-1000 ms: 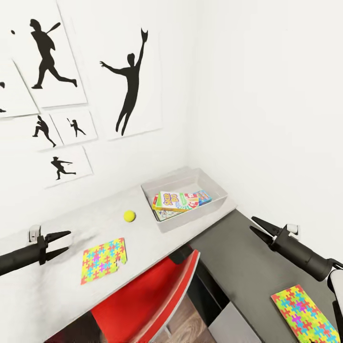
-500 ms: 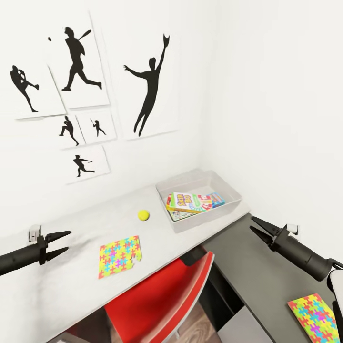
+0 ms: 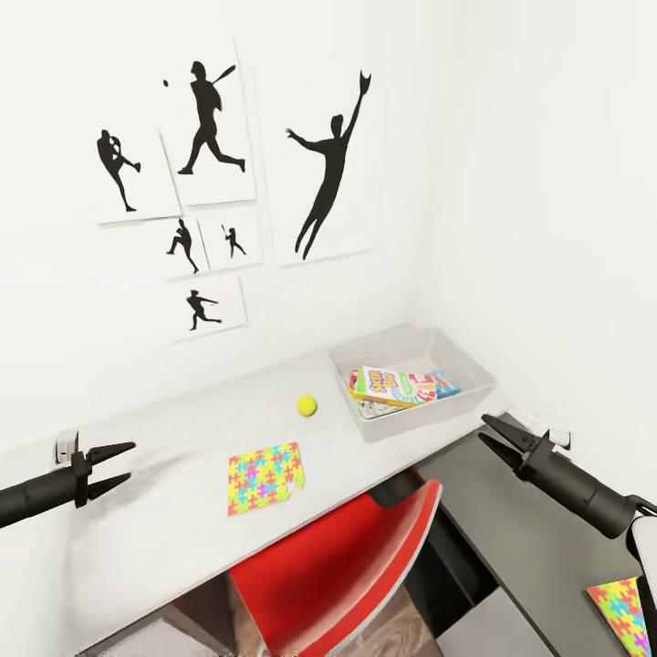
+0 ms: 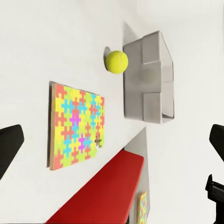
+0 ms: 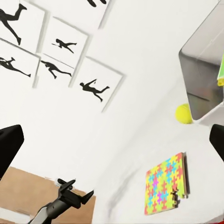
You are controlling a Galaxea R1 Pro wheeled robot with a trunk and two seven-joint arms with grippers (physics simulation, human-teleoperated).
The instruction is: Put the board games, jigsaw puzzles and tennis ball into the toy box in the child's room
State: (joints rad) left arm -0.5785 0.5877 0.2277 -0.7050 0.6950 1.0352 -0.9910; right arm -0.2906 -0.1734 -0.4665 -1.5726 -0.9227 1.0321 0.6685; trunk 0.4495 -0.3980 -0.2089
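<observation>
On the pale desk [image 3: 182, 511] a toy box [image 3: 474, 370] at 2 o'clock holds board games [image 3: 401, 388], with the ball [image 3: 307, 405] and a jigsaw [image 3: 265, 477] left of it, between the empty, wide left claw [image 3: 126, 464] and right claw [image 3: 487, 433].

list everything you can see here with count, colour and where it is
toy box: 1, pale grey, far right end of the table
board games: at least 2, white-green and multicoloured, lying inside the toy box
tennis ball: 1, yellow-green, on the table just left of the toy box
jigsaw puzzles: 2, multicoloured; one on the table near its front edge, one on the dark grey cabinet
table: 1, pale grey-white top, along the wall
dark grey cabinet: 1, lower, right of the table
chair: 1, red, tucked at the table
silhouette pictures: 6, black on white, on the wall
left end effector: 1, black, open, over the table's left part
right end effector: 1, black, open, near the toy box
</observation>
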